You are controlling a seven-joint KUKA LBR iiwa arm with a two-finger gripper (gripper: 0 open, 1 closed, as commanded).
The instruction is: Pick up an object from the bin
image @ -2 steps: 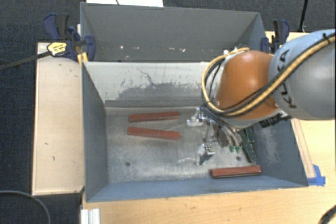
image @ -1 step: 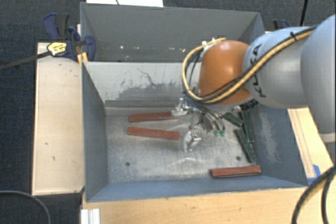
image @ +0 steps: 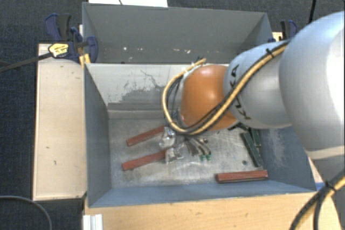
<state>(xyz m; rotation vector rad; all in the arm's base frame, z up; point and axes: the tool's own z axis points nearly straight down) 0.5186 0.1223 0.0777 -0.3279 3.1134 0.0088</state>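
On the left of the bin (image: pixel 97 132) floor lie what look like two separate red-handled tools (image: pixel 144 161), nearly parallel, each with a metal end just under the pincer (image: pixel 175 152). Whether the pincer is open or closed I cannot tell. Caught at the metal end, a long handle could swing and slip free. Further right lie one red-brown bar (image: pixel 241 175) and two dark green strips (image: pixel 252 149).

Two red-brown handles (image: pixel 144 161), inner ends hidden beneath gripper (image: pixel 173 149), green strips (image: pixel 253 151) partly covered by arm (image: pixel 280 89)
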